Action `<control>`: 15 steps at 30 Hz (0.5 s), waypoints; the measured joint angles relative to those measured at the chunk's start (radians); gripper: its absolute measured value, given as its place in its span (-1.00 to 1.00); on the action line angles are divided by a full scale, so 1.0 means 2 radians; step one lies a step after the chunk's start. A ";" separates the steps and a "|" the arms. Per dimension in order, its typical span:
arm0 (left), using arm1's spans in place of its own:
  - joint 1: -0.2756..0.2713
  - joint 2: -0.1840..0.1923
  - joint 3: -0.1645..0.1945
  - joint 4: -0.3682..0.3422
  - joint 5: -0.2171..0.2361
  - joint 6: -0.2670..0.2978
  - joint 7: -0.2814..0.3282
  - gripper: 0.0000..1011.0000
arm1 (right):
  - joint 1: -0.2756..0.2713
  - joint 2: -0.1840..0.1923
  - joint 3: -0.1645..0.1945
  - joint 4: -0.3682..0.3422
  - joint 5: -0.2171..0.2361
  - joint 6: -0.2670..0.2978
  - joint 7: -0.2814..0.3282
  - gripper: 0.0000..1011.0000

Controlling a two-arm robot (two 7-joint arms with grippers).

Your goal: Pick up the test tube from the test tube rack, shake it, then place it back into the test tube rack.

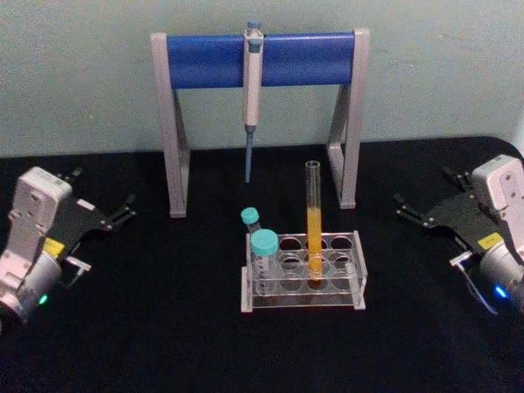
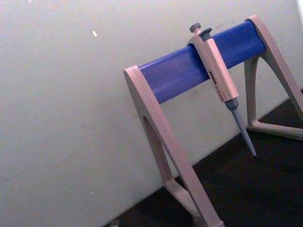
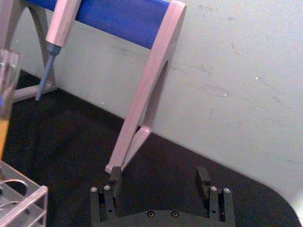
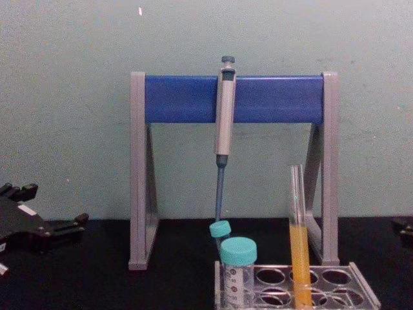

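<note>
The test tube point(image 1: 313, 221) stands upright in a middle hole of the clear test tube rack point(image 1: 354, 246) at the centre of the black table, with orange-yellow liquid in its lower half. From the chest it shows as test tube point(image 4: 297, 239) in the rack point(image 4: 362, 285). My left gripper point(image 1: 102, 190) rests open at the far left, well away from the rack. Far to the right sits my right gripper point(image 1: 426, 192), also open and holding nothing. The right wrist view shows its spread fingers point(image 3: 115, 177), a corner of the rack point(image 3: 26, 198) and the test tube point(image 3: 7, 85).
Two teal-capped tubes point(image 1: 264, 246) stand in the rack's left end. Behind the rack stands a grey-and-blue pipette stand point(image 1: 262, 59) with a pipette point(image 1: 252, 82) hanging from its bar, against the pale wall. Bare black table lies between each gripper and the rack.
</note>
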 joint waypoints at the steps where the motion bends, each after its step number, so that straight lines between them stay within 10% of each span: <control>1: 0.000 0.000 0.000 0.000 0.000 0.000 0.000 0.98 | -0.002 0.000 0.002 -0.003 0.002 0.002 0.002 0.98; 15: 0.000 0.000 0.000 0.000 0.000 0.000 0.000 0.98 | -0.052 0.008 0.038 -0.073 0.049 0.035 0.037 0.98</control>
